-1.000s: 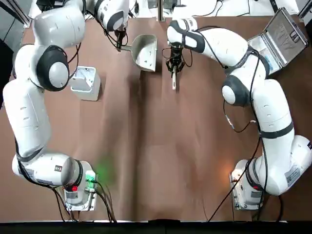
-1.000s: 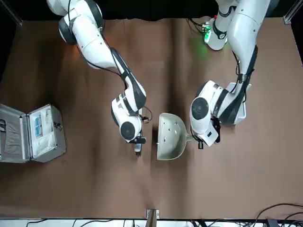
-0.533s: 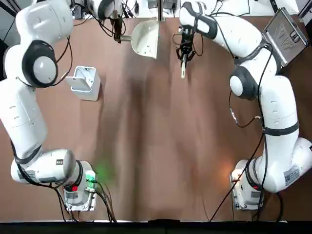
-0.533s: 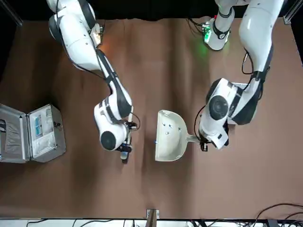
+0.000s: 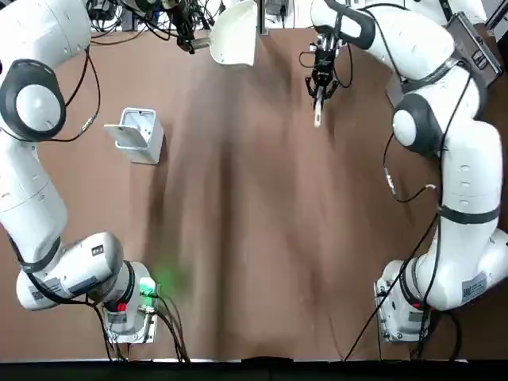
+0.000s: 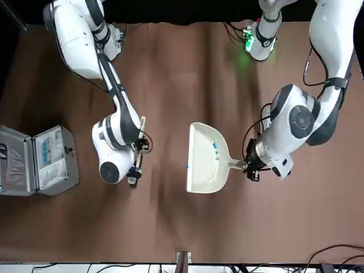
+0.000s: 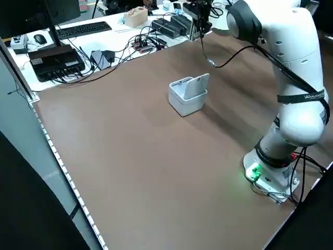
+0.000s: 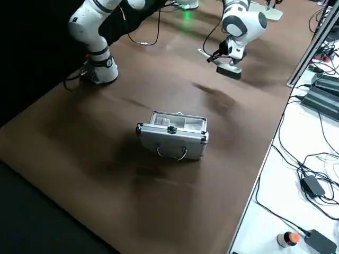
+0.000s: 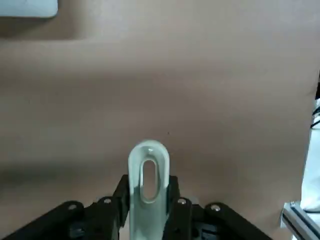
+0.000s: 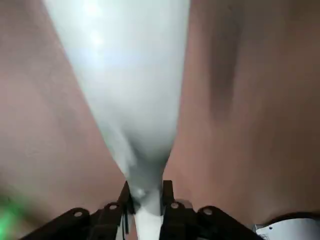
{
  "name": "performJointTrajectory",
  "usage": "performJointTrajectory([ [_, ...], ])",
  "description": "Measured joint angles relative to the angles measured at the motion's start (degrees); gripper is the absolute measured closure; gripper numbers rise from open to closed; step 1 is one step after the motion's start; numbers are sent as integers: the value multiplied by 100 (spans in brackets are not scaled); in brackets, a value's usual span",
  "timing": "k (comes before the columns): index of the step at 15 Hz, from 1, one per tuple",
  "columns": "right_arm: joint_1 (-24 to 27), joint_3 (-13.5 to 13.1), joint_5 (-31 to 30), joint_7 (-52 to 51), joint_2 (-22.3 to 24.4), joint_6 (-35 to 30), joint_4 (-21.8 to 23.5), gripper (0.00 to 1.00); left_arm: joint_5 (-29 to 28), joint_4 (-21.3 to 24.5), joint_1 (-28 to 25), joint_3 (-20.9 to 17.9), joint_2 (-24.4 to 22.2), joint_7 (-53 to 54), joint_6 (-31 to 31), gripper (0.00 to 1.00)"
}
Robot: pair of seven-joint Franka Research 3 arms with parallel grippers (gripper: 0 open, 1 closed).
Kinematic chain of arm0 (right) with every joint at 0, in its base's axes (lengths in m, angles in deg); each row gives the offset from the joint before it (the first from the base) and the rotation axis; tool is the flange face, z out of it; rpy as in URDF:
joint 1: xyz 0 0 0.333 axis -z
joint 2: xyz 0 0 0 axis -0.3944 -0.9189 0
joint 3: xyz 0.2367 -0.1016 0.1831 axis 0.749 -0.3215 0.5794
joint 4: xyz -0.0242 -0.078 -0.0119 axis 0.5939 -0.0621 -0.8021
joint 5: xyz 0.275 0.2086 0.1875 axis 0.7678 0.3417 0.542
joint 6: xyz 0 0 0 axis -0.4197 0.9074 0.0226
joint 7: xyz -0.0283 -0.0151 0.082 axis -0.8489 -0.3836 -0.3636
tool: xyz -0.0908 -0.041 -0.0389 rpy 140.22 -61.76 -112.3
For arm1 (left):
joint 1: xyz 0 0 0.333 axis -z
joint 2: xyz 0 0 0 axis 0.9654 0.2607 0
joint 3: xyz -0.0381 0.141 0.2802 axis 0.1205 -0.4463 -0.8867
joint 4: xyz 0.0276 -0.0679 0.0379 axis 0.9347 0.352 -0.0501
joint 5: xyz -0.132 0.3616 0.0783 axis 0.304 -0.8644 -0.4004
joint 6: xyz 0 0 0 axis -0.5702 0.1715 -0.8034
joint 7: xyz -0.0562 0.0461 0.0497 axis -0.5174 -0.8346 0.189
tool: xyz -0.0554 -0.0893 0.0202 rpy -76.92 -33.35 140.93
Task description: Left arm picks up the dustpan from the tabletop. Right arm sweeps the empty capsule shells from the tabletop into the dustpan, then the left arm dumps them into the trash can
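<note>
Holding the dustpan [image 6: 205,161] by its handle, well away from the trash can [image 5: 136,136], the left gripper [image 6: 252,169] could spill the shells [image 6: 215,147] if it tips (right gripper [image 5: 319,89] clamps the brush [image 5: 317,109]).

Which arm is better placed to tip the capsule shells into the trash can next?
Left: its gripper holds the loaded dustpan on the trash can's side; the right gripper holds the brush.

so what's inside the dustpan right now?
Front view: a few small blue-and-pale bits lie inside the dustpan, near its handle end, where the left hand grips it. Looks like the capsule shells; count unclear. The top view shows the pan's inside too.
</note>
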Motion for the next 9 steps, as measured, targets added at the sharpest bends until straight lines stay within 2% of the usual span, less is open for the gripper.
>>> performJointTrajectory([
  [3, 89, 0, -5, -181, 720, 360, 1186, 74, 503, 0, -166, 86, 1, 366, 0, 67],
  [6, 87, 26, -8, -390, 1221, 765, 2329, 74, 812, 0, -455, 271, 0, 686, 0, 67],
  [7, 79, 52, -11, -583, 1442, 992, 2991, 74, 1022, 0, -663, 413, 0, 912, 0, 67],
  [9, 73, 64, -12, -792, 1601, 1105, 3489, 74, 1229, 0, -792, 506, 0, 1098, 4, 67],
])
